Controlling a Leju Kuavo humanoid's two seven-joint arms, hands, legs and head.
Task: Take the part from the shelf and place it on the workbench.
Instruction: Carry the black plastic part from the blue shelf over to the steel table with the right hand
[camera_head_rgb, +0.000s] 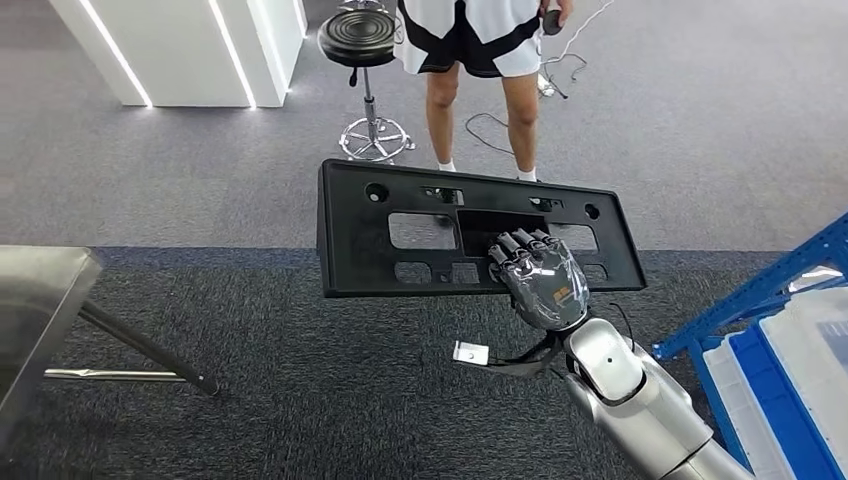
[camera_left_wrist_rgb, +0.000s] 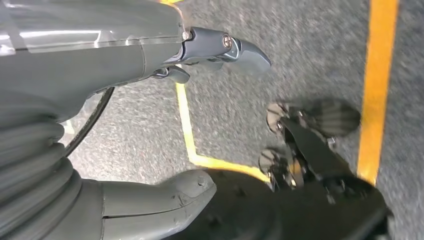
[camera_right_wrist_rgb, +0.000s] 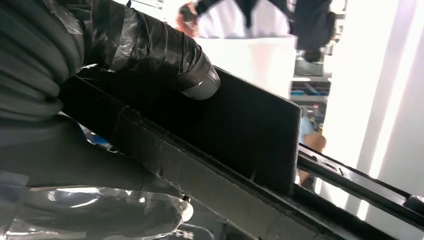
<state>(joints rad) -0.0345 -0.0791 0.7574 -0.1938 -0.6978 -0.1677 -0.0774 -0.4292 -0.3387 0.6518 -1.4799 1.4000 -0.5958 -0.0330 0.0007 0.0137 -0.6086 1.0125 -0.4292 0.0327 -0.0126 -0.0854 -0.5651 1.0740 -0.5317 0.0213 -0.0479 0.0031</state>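
The part (camera_head_rgb: 400, 195) is a long black plastic panel with rectangular cut-outs and round holes. In the head view it hangs level in mid-air over the carpet, in the middle of the picture. My right hand (camera_head_rgb: 541, 277) grips its near edge, right of centre, fingers curled over the panel's top. In the right wrist view my thumb (camera_right_wrist_rgb: 165, 55) presses on the black part (camera_right_wrist_rgb: 240, 125). My left hand (camera_left_wrist_rgb: 150, 60) hangs over the floor with its fingers apart and nothing in it. The metal workbench (camera_head_rgb: 35, 290) shows at the left edge.
A person (camera_head_rgb: 480, 60) stands just beyond the part, beside a black stool (camera_head_rgb: 362, 60). A blue shelf frame (camera_head_rgb: 770, 290) with white and blue bins (camera_head_rgb: 800, 370) stands at the right. A white cabinet (camera_head_rgb: 180, 45) is at the back left. Yellow floor lines (camera_left_wrist_rgb: 377, 85) run under my left hand.
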